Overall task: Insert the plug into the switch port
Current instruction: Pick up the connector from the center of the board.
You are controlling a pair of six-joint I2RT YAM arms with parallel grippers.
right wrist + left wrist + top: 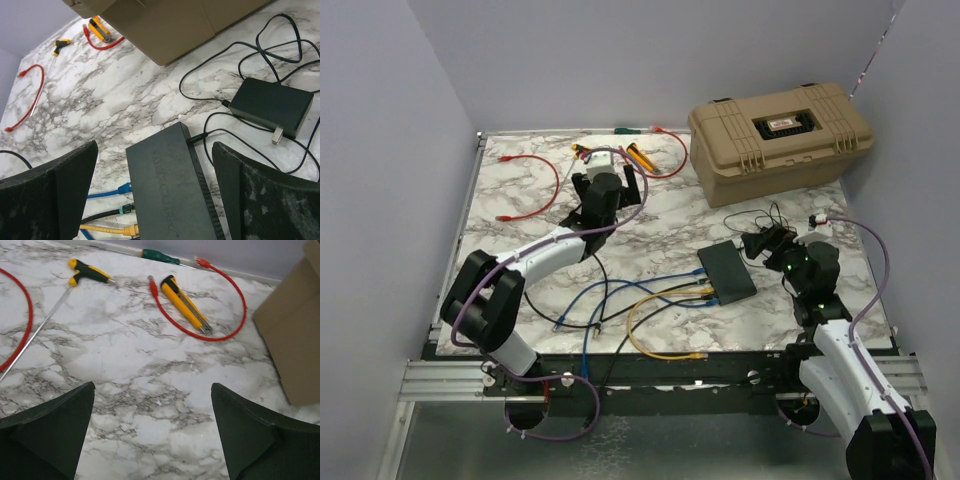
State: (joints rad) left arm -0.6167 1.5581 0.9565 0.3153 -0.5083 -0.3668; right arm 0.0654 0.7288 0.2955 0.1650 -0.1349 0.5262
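Observation:
The switch (170,195) is a flat dark-grey box lying on the marble, right of centre (726,272). Blue (121,188), black (125,209) and yellow (129,230) plugs sit against its left port edge; I cannot tell how deep each goes. My right gripper (155,146) is open just behind and above the switch, its fingers (55,195) spread wider than the box and touching nothing. In the top view it hovers at the switch's right end (767,255). My left gripper (152,387) is open over bare marble at the back (608,170), holding nothing.
A black power adapter (272,106) with looped cord lies right of the switch. A big tan case (780,128) stands at the back right. A yellow knife (187,304), red cable (220,315), T-handle tool (87,271) and green screwdriver (160,256) lie ahead of the left gripper. A loose yellow cable end (695,354) rests near the front edge.

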